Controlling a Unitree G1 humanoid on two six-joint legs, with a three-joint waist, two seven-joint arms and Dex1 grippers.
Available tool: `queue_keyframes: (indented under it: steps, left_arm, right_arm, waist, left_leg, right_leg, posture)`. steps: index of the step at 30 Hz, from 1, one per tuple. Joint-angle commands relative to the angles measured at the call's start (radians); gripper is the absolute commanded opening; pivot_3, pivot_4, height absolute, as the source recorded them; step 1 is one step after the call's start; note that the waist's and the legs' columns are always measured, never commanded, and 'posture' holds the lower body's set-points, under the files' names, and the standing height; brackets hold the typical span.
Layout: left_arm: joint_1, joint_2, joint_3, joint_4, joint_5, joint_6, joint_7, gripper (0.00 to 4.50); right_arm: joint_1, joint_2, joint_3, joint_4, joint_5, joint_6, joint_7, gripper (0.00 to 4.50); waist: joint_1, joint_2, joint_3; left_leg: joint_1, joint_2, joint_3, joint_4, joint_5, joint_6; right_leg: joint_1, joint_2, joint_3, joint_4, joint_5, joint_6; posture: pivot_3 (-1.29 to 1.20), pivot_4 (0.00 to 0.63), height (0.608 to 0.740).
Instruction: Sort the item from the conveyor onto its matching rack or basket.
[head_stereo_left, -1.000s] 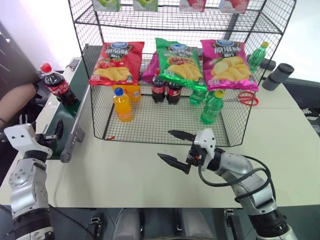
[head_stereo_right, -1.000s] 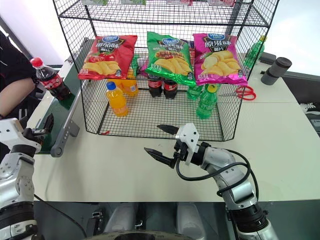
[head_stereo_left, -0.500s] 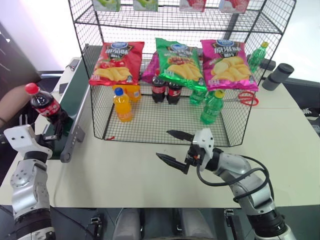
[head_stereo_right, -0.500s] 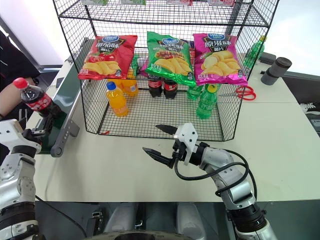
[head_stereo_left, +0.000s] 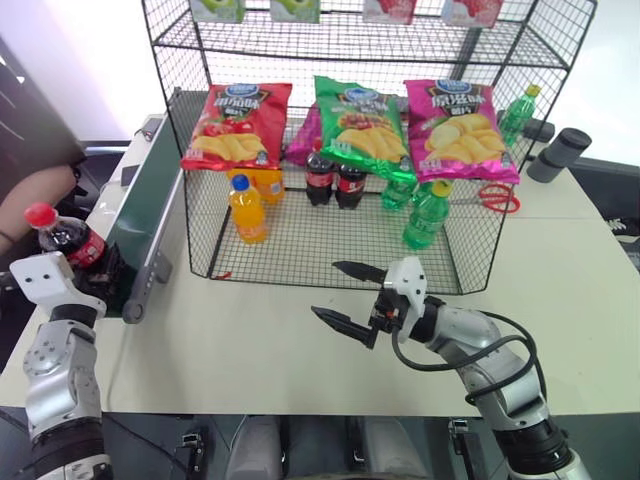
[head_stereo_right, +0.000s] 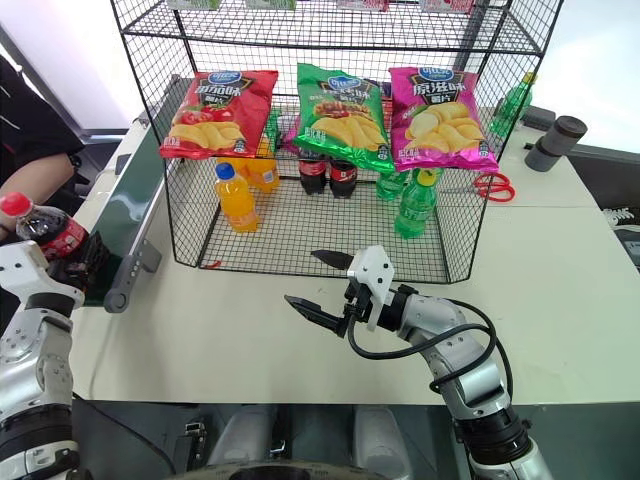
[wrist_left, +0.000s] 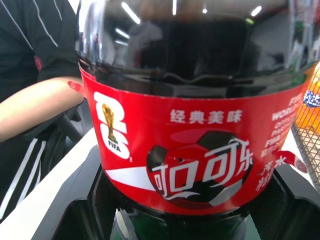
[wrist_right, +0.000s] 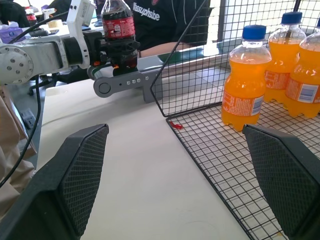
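The cola bottle (head_stereo_left: 62, 235), with its red cap and red label, stands upright at the near end of the dark green conveyor (head_stereo_left: 145, 205). My left gripper (head_stereo_left: 100, 272) is shut on its lower body; the left wrist view has the red label (wrist_left: 190, 150) close up between the black fingers. From the right wrist view, the cola bottle (wrist_right: 118, 25) sits in that gripper. My right gripper (head_stereo_left: 325, 290) hovers open over the white table, in front of the black wire rack (head_stereo_left: 320, 245), with nothing between its fingers.
Chip bags (head_stereo_left: 355, 120) hang across the rack's front. Inside stand orange soda bottles (head_stereo_left: 245, 210), cola bottles (head_stereo_left: 330, 175) and green bottles (head_stereo_left: 425, 212). Red scissors (head_stereo_left: 490, 197) and a grey cylinder (head_stereo_left: 558, 153) lie to the right. A person's arm (head_stereo_left: 35, 190) rests beside the conveyor.
The cola bottle came down the belt to its near end, and my left gripper closed on it. My right arm stayed put.
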Motion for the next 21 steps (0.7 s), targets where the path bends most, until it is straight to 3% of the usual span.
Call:
queue_keyframes:
  steps: [1, 7, 12, 16, 21]
  left_arm:
    - [-0.013, 0.085, 0.045, -0.065, -0.039, -0.022, -0.073, 2.9]
    - [0.051, 0.244, -0.038, -0.284, -0.167, 0.123, -0.359, 2.9]
    - [0.096, 0.291, -0.178, -0.496, -0.268, 0.294, -0.482, 2.9]
    - [0.071, 0.275, -0.366, -0.567, -0.182, 0.303, -0.532, 2.9]
    - [-0.059, 0.14, -0.582, -0.514, -0.108, 0.258, -0.575, 2.9]
  right_arm:
    - [-0.019, 0.004, -0.01, -0.048, 0.019, -0.001, 0.0, 4.5]
    - [-0.059, -0.012, -0.037, -0.042, 0.046, 0.023, 0.013, 4.5]
    - [-0.1, -0.028, -0.065, -0.071, 0.128, 0.095, 0.036, 4.5]
    - [-0.121, -0.02, -0.067, -0.096, 0.171, 0.137, 0.026, 4.5]
    - [-0.117, -0.002, -0.04, -0.112, 0.161, 0.148, 0.005, 4.5]
  waist:
    - [-0.001, -0.001, 0.0]
    - [-0.007, -0.002, 0.0]
    - [-0.005, 0.0, 0.001]
    - [-0.008, 0.0, 0.001]
    - [-0.001, 0.001, 0.002]
  left_leg:
    - [0.0, 0.0, 0.0, 0.0, 0.0, 0.0]
    - [-0.002, 0.0, 0.0, -0.001, 0.0, 0.0]
    - [-0.002, -0.001, 0.0, -0.003, 0.0, -0.001]
    - [-0.002, -0.001, 0.0, -0.003, 0.0, -0.001]
    - [-0.003, -0.001, 0.0, -0.003, 0.0, 0.0]
  right_leg:
    - [0.0, 0.0, 0.0, 0.0, 0.0, 0.0]
    - [-0.002, -0.001, 0.0, -0.002, 0.0, -0.001]
    - [-0.002, -0.004, 0.0, -0.004, -0.002, -0.004]
    - [-0.002, -0.004, 0.0, -0.004, -0.002, -0.004]
    - [-0.003, -0.003, 0.0, -0.004, -0.002, -0.004]
  posture:
    - [0.0, 0.15, 0.74]
    - [0.0, 0.15, 0.74]
    - [0.0, 0.15, 0.74]
    - [0.0, 0.15, 0.74]
    - [0.0, 0.15, 0.74]
